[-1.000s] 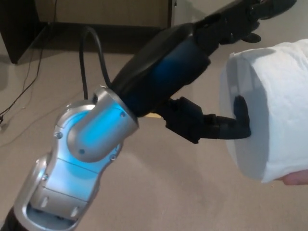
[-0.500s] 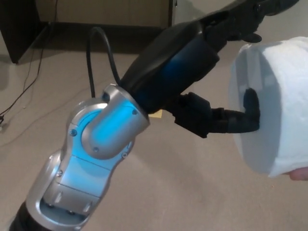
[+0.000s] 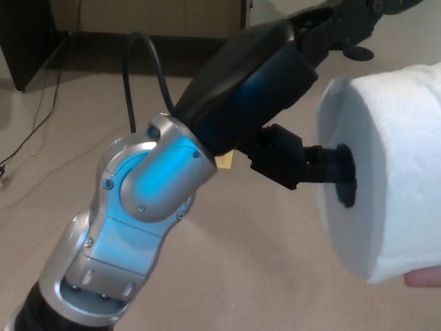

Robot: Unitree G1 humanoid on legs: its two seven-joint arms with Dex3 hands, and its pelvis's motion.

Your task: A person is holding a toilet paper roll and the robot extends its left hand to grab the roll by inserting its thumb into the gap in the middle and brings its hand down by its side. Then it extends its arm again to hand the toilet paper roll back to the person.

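The toilet paper roll [image 3: 386, 172] is white with a faint quilted texture and a dark centre hole. The left hand [image 3: 303, 162] is matte black, and the arm [image 3: 151, 193] behind it is silver with a blue sheen under a glossy black shell. The carpet [image 3: 262, 276] is plain beige; a black cable [image 3: 134, 76] loops above it.

robot hand [image 3: 313, 162] left of roll [image 3: 382, 179], thumb in core
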